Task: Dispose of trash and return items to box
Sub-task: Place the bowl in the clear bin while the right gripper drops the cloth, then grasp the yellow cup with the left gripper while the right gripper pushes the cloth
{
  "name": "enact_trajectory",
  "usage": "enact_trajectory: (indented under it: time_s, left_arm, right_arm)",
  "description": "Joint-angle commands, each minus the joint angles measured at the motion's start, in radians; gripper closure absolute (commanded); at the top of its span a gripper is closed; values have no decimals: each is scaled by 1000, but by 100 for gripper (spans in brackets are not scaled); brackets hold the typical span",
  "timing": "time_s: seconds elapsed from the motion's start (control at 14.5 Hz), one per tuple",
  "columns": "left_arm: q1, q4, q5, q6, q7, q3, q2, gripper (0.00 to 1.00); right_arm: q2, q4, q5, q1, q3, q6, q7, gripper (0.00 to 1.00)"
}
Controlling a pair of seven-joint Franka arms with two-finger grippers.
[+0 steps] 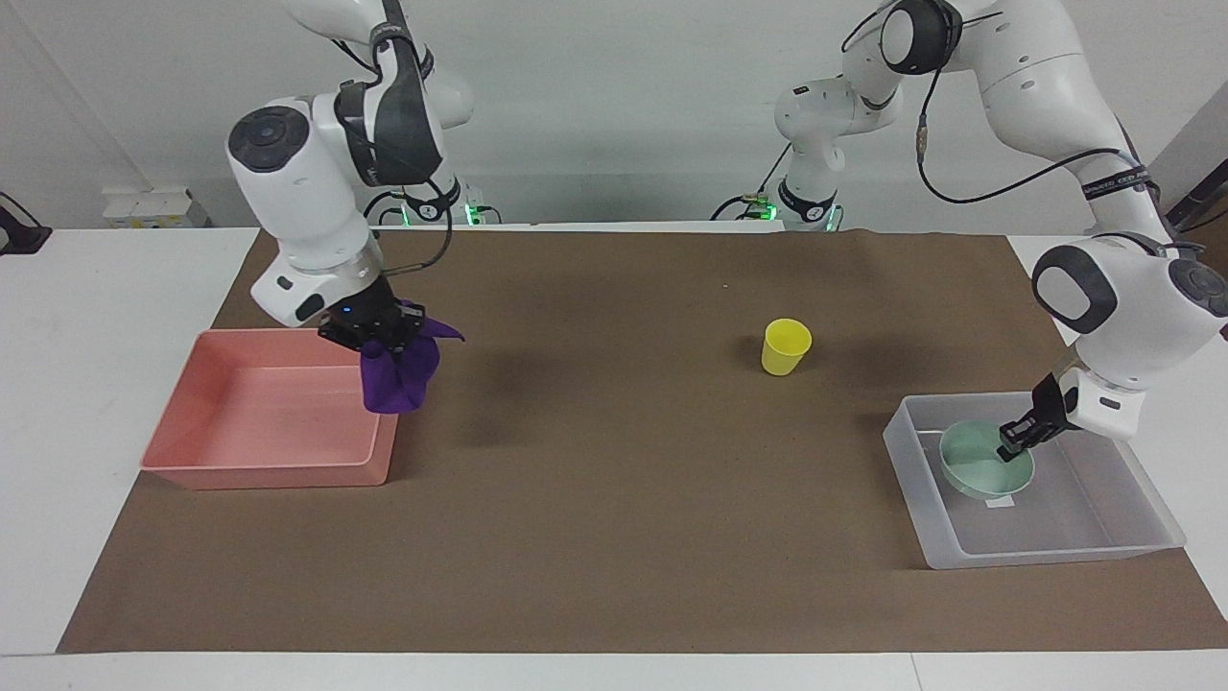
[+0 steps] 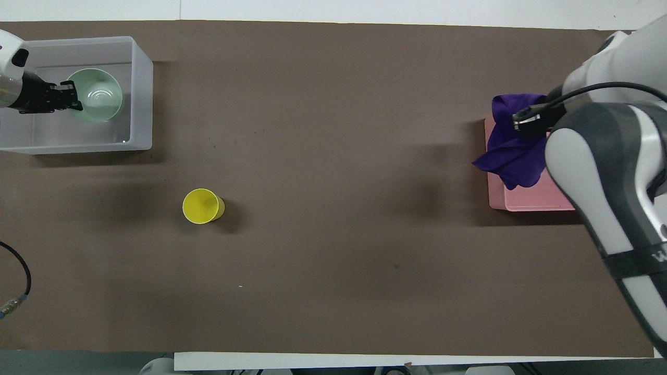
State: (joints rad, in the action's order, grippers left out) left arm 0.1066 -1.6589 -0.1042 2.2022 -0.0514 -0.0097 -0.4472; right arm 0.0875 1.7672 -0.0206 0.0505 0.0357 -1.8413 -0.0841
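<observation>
My right gripper point(image 1: 379, 338) is shut on the purple cloth point(image 1: 398, 376), which hangs in the air over the pink tray's wall on the side toward the table's middle; the cloth also shows in the overhead view point(image 2: 513, 156). My left gripper point(image 1: 1017, 437) is shut on the rim of the mint-green bowl point(image 1: 971, 470) and holds it tilted, low inside the clear box point(image 1: 1055, 552). The bowl point(image 2: 99, 96) covers the box's white square in the overhead view. The yellow cup point(image 1: 786, 346) stands upright on the brown mat, nearer to the robots than the box.
The pink tray point(image 1: 259, 475) stands at the right arm's end of the table, with nothing in it. The clear box point(image 2: 140, 94) is at the left arm's end. A brown mat point(image 1: 614, 499) covers the table between them.
</observation>
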Motion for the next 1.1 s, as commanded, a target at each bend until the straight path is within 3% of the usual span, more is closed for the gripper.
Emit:
enact_trajectory:
  time_s: [0.0,0.07,0.14,0.21,0.34,0.48,0.55,0.62,0.76,0.83,1.03]
  left_arm:
    - [10,7,-6,85,-2,-4,-38,95]
    - [9,-4,-6,114,-4,-4,-39,64]
    - [8,-1,-6,114,-4,-4,-38,13]
    - [8,16,-6,90,-8,-4,-36,6]
    - [-4,89,-3,-22,-13,2,-13,5]
    - [-22,117,44,-174,-21,1,75,3]
    - [-46,98,58,-253,-33,-1,137,2]
    - [-68,55,60,-342,-59,-1,187,1]
    - [-152,-101,60,-403,-129,-3,306,1]
    - [-204,-164,60,-392,-174,-3,336,1]
    - [-353,-478,58,-233,-306,-6,480,1]
  right_arm:
    - [-14,61,-12,-87,-7,-16,-92,100]
    - [-11,79,-10,-112,-7,-33,-112,100]
    - [-5,112,-10,-138,-7,-68,-140,100]
    - [0,156,-10,-155,-7,-128,-167,100]
    - [5,257,-10,-159,-7,-272,-181,100]
    - [44,279,-10,-158,-7,-331,-180,99]
    - [61,279,-9,-158,-7,-334,-178,93]
    - [69,279,-9,-158,-7,-346,-178,84]
    - [74,270,-9,-152,-7,-339,-175,41]
    - [74,262,-9,-153,-7,-334,-172,26]
    - [57,221,-10,-144,-13,-287,-169,7]
